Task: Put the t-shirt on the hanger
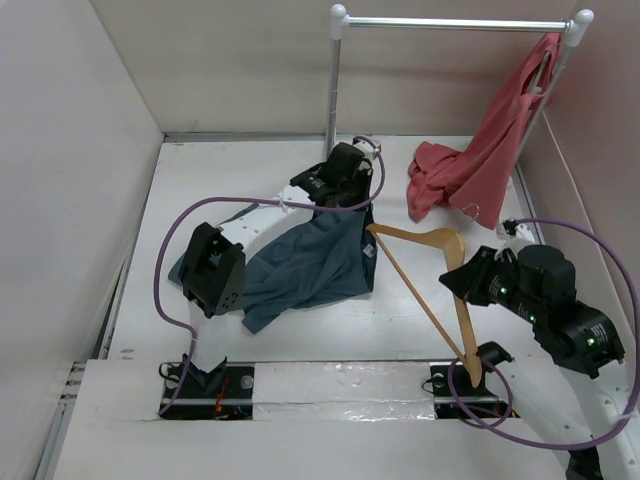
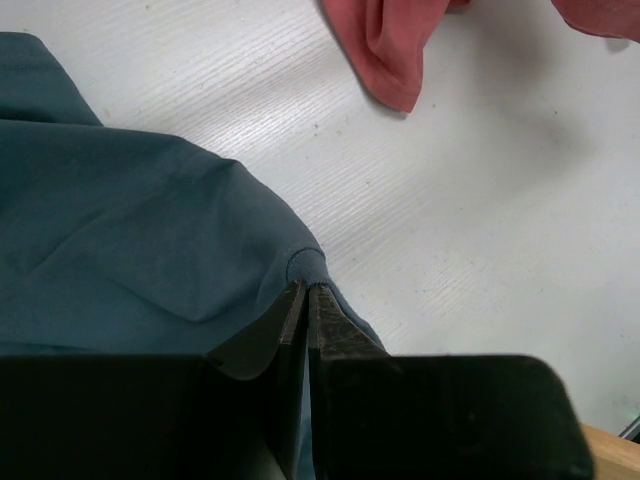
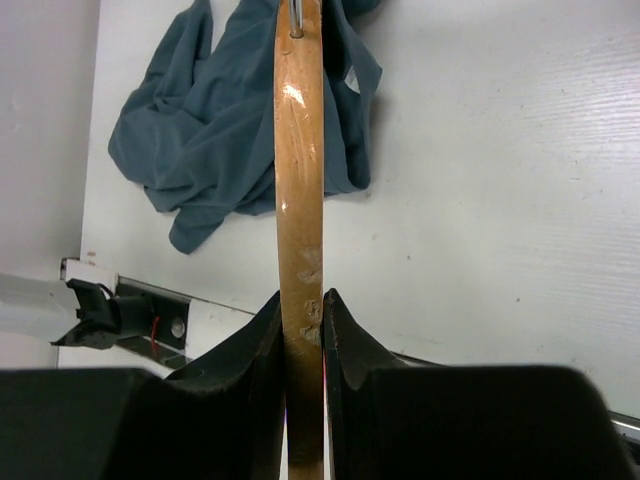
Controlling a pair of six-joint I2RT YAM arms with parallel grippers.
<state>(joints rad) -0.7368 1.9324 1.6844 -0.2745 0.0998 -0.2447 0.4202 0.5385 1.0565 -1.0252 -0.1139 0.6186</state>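
The slate-blue t-shirt [image 1: 310, 262] lies crumpled on the white table, its right edge lifted. My left gripper [image 1: 352, 200] is shut on that edge; in the left wrist view the fingertips [image 2: 306, 292] pinch a seam of the t-shirt [image 2: 130, 230]. The tan wooden hanger [image 1: 432, 238] hangs tilted above the table, one end touching the lifted shirt edge. My right gripper [image 1: 458, 278] is shut on the hanger's other arm. In the right wrist view the hanger [image 3: 298, 150] runs straight up from the right gripper [image 3: 302, 305] over the t-shirt [image 3: 200, 140].
A white metal rail [image 1: 455, 22] stands at the back, with a coral-red garment [image 1: 480, 160] hanging from its right end and trailing onto the table. White walls close the left and back sides. The arm bases [image 1: 205, 385] sit at the near edge.
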